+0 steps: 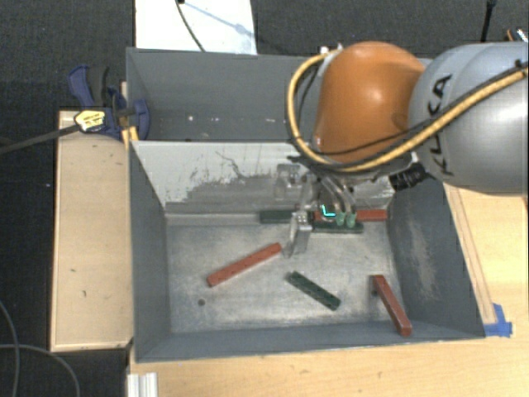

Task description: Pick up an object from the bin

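My gripper hangs low over the middle of the bin, under the orange wrist cover. Its tip is right at the upper right end of a long red-brown bar, which lies slanted on the floor; I cannot tell whether they touch. A dark green bar lies along the back wall just left of the gripper. A short red bar sticks out to the gripper's right by the same wall. In front of the gripper lies a small dark green bar, slanted.
Another red-brown bar lies slanted near the bin's front right corner. The arm and its orange cover hang over the back right part of the bin and hide what is below them.
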`<move>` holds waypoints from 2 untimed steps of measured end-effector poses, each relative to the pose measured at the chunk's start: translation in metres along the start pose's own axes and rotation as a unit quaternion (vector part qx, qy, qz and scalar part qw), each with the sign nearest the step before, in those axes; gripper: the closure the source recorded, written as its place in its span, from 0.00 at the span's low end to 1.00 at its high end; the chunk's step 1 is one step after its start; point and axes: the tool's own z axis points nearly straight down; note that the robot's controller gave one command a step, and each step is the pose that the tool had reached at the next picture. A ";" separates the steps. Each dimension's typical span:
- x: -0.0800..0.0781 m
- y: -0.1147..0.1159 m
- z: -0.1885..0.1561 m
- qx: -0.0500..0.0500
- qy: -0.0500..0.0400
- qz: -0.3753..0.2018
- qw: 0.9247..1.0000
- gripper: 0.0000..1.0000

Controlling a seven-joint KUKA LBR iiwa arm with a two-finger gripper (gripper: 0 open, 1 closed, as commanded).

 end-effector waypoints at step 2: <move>0.026 -0.046 0.119 0.000 0.001 -0.094 0.996 0.00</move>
